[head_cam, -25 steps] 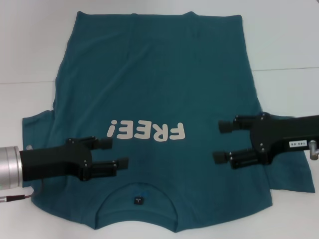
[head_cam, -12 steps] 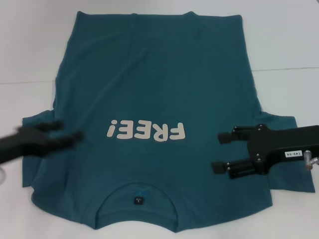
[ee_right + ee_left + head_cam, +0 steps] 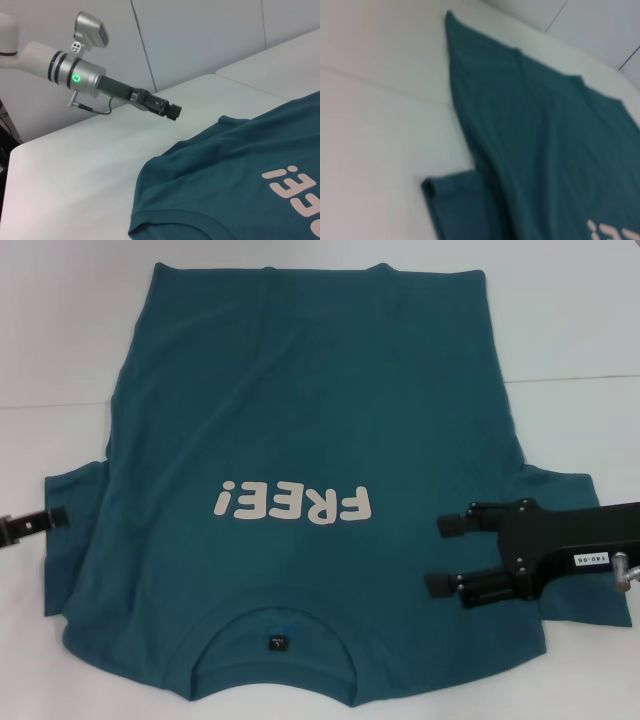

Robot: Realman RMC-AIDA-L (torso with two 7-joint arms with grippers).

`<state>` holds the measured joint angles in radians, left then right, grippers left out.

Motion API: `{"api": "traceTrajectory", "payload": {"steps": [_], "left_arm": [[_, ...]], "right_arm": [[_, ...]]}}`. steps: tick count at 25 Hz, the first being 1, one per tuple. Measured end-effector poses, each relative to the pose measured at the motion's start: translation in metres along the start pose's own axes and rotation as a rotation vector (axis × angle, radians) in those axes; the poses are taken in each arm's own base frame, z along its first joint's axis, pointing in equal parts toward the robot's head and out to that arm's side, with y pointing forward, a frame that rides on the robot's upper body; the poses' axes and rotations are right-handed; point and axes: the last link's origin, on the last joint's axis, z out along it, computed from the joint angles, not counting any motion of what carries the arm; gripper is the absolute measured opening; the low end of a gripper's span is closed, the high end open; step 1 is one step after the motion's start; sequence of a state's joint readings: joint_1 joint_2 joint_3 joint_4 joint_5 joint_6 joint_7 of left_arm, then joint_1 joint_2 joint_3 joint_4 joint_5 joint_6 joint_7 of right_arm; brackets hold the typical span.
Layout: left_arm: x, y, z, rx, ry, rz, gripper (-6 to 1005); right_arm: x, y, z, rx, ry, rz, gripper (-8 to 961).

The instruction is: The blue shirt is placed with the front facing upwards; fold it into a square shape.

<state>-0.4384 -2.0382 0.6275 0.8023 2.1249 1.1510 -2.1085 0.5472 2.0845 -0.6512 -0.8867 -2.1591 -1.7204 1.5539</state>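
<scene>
The blue shirt point(image 3: 300, 410) lies flat on the white table, front up, with its white "FREE!" lettering point(image 3: 292, 503) and its round collar with a dark label point(image 3: 277, 643) nearest me. My right gripper point(image 3: 448, 555) hovers open over the shirt's right side, beside the lettering, with nothing between its fingers. My left gripper point(image 3: 40, 522) shows only as a black tip at the left edge of the head view, just over the edge of the shirt's left sleeve point(image 3: 75, 510). The right wrist view shows the left gripper point(image 3: 172, 112) raised above the table, at the shirt's edge.
The white table point(image 3: 580, 320) has a seam line point(image 3: 570, 380) running across it under the shirt. The left wrist view shows the shirt's side point(image 3: 545, 150) and sleeve point(image 3: 455, 200) against bare table. A grey wall stands behind the table.
My left arm has pulled back to the left edge of view. The right gripper has shifted slightly toward me and stays open. The shirt has not moved.
</scene>
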Motion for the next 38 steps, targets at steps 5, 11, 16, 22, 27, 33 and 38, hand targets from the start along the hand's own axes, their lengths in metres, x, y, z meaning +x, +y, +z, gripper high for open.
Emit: {"api": "traceTrajectory", "payload": {"steps": [5,11,16,22,27,33,38], "left_arm": [[-0.006,-0.005,0.003,0.053,-0.057,-0.036,834],[-0.007,-0.004,0.006,0.062,-0.082,-0.016,829],[-0.008,-0.001,0.012,0.069,-0.12,0.015,825],[-0.009,0.005,0.022,0.058,-0.144,0.023,820],[-0.011,0.006,0.029,0.071,-0.167,0.035,816],[-0.007,0.003,0.027,0.092,-0.156,0.045,810],[-0.004,-0.001,0.021,0.11,-0.136,0.045,806]], "right_arm": [[0.001,0.001,0.001,-0.005,0.004,0.0,945],[0.002,0.003,0.001,-0.017,0.005,0.006,945],[0.002,0.003,0.001,-0.019,0.004,0.006,945],[0.002,0.003,0.001,-0.02,0.004,0.007,945],[0.003,0.003,0.001,-0.02,0.007,0.008,944],[0.002,0.003,0.001,-0.021,0.004,0.024,944],[0.001,0.003,0.001,-0.024,0.004,0.025,944]]}}
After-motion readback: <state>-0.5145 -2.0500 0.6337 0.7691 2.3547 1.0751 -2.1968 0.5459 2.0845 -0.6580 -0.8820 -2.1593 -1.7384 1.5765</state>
